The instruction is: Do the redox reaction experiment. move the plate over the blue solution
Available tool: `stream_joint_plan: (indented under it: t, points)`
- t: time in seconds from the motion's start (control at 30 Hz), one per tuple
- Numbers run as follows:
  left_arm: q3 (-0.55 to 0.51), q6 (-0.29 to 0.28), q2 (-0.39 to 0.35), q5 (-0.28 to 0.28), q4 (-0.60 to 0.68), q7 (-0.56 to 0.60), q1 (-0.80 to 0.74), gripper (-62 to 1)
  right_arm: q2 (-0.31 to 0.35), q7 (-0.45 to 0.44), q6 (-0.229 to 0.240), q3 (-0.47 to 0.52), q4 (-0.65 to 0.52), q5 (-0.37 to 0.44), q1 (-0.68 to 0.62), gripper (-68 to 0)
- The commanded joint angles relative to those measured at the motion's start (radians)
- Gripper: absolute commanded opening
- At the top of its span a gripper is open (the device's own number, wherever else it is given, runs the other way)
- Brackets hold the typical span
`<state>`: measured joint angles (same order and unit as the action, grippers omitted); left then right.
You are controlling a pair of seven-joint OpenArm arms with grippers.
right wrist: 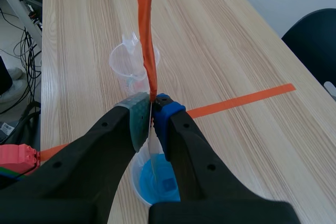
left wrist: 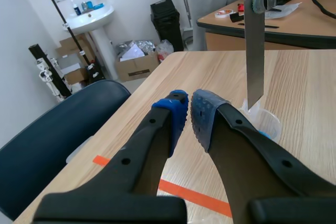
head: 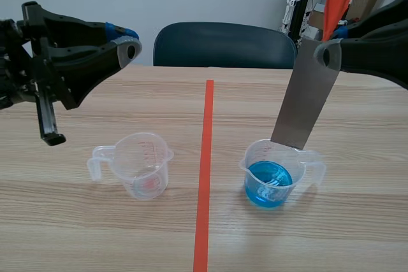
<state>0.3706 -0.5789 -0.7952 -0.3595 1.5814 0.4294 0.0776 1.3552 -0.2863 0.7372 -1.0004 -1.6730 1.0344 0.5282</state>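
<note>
Colours I see beside the orange-red tape line (head: 205, 170).
Grey plate (head: 306, 97), orange strip (head: 336, 1); blue solution (head: 268, 183); wood-grain table (head: 357, 234).

plate (head: 306, 93) matt grey metal; cup (head: 255, 165) clear glossy plastic; table (head: 363, 138) smooth wood-grain.

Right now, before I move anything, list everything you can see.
table: one, light wood.
tape line: one, orange-red, down the table's middle.
measuring cup with blue solution: one, clear, right of the tape line.
metal plate: one, grey with orange-red strip on top, hanging tilted, lower edge at that cup's rim.
empty measuring cup: one, clear, left of the tape line.
chair: one, dark blue, beyond the table's far edge.
left tool: one, black, shut on nothing, raised over the table's left side.
right tool: one, black, shut on the metal plate's upper end.
</note>
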Motion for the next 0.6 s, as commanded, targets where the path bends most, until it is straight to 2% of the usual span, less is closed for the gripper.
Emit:
stream_joint_plan:
  t: [0.0,0.07,0.17,0.3,0.57]
  points:
    - [0.023,0.0,0.018,-0.01,0.005,-0.029,0.023,-56.5,0.016,-0.018,0.008,0.02,-0.014,0.022,0.014,-66.9]
    - [0.051,0.0,0.039,0.0,0.005,-0.082,0.047,-56.5,0.016,-0.018,0.008,0.02,-0.014,0.022,0.014,-66.9]
    - [0.097,0.0,0.082,0.074,0.005,-0.124,0.082,-56.5,0.016,-0.018,0.008,0.02,-0.015,0.026,0.014,-66.9]
    - [0.153,0.001,0.137,0.122,0.005,-0.178,0.123,-56.5,0.016,-0.018,0.008,0.02,-0.015,0.026,0.014,-66.9]
    - [0.206,0.008,0.214,0.13,0.003,-0.271,0.19,-56.5,0.016,-0.018,0.008,0.02,-0.015,0.031,0.014,-66.9]
